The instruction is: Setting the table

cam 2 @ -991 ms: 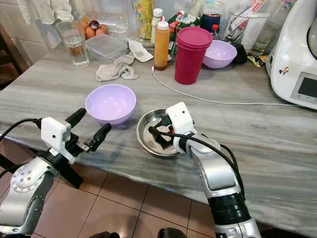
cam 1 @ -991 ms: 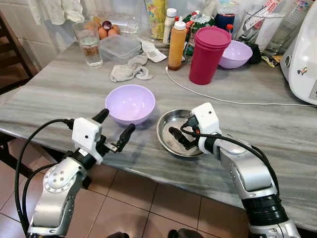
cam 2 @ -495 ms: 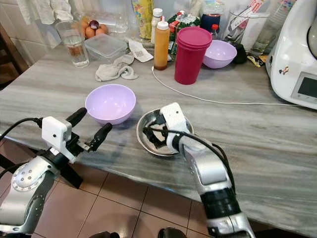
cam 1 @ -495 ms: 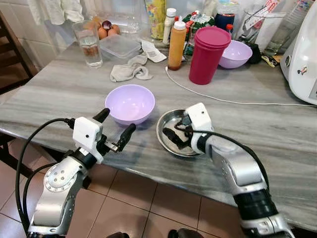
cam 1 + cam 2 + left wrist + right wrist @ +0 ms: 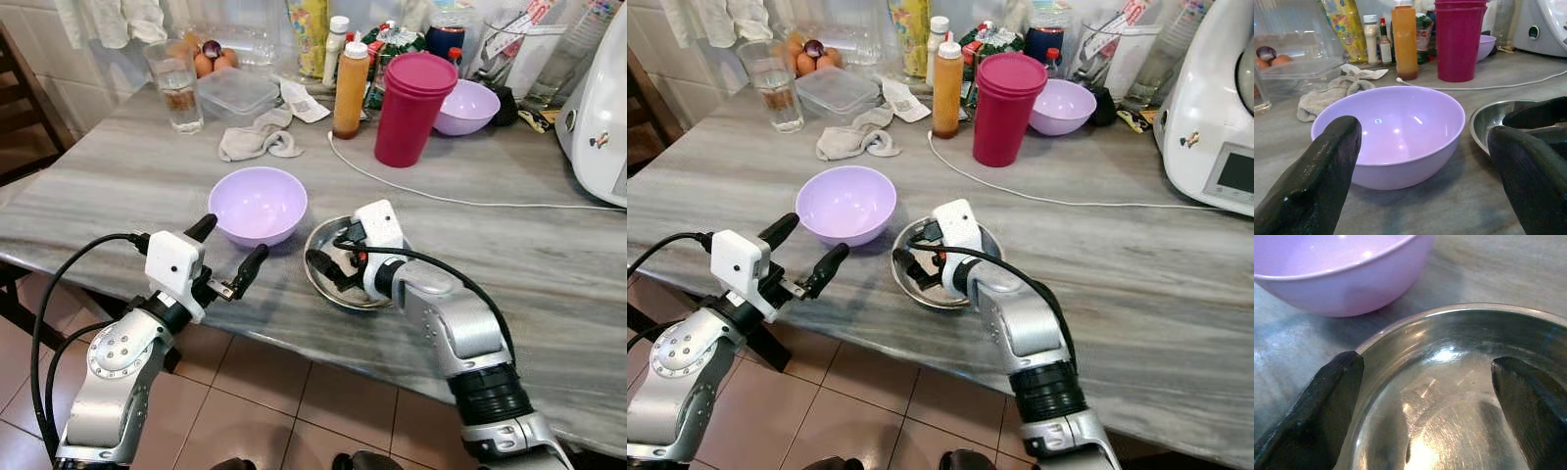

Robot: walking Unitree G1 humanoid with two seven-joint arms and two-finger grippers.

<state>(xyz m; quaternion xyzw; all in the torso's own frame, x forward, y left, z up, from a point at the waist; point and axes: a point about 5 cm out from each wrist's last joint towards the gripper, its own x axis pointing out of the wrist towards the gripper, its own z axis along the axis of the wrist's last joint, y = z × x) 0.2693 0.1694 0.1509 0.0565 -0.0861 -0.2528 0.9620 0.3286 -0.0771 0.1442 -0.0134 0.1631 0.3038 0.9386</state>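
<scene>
Right gripper (image 5: 328, 262) fingers spread inside steel bowl (image 5: 323, 284)

Grey marble-look table (image 5: 118, 186) carries a lilac bowl (image 5: 259, 205) beside a steel bowl (image 5: 328, 284), a magenta tumbler (image 5: 411, 96), sauce bottle (image 5: 348, 90), crumpled cloth (image 5: 257, 140), white cable (image 5: 441, 199).

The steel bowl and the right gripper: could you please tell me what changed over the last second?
The right gripper, fingers open inside the steel bowl, swept toward the robot's left, and the bowl slid slightly that way, nearer the lilac bowl. The left gripper stayed open, hovering near the lilac bowl.
</scene>
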